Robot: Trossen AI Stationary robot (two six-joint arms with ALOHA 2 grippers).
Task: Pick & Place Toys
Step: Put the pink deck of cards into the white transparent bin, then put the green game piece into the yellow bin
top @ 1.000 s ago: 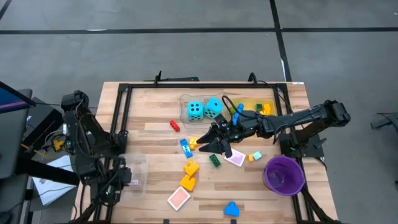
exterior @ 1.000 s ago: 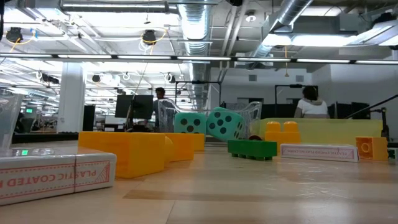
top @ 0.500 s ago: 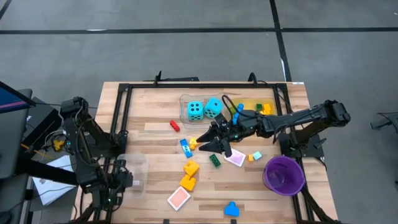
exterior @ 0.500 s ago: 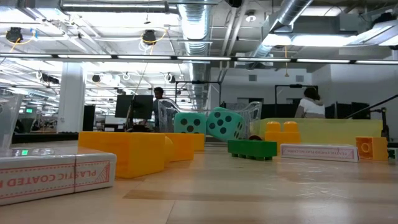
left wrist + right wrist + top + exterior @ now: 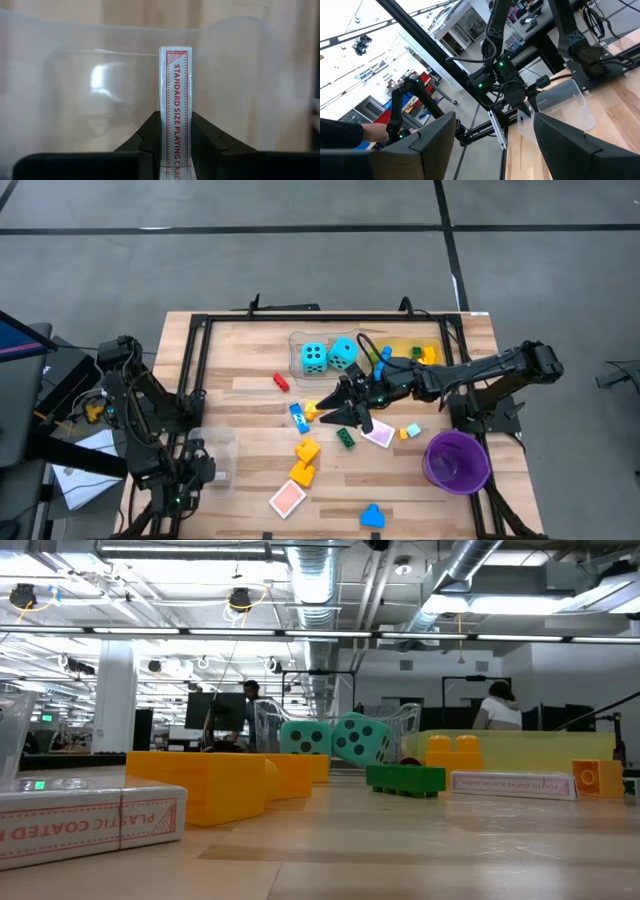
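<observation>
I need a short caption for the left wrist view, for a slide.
Left claw shut on a card box, facing a clear tray.

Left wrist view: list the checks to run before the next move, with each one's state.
1. Left claw shut on the white, red-printed playing-card box: ok.
2. Card box upright between the fingers: ok.
3. Clear plastic rectangular tray directly behind the box: ok.
4. Box bottom touching the tray or table: cannot tell.
5. Right claw open with nothing between its fingers: ok.
6. Right claw away from the left arm, out over the table's middle: ok.
</observation>
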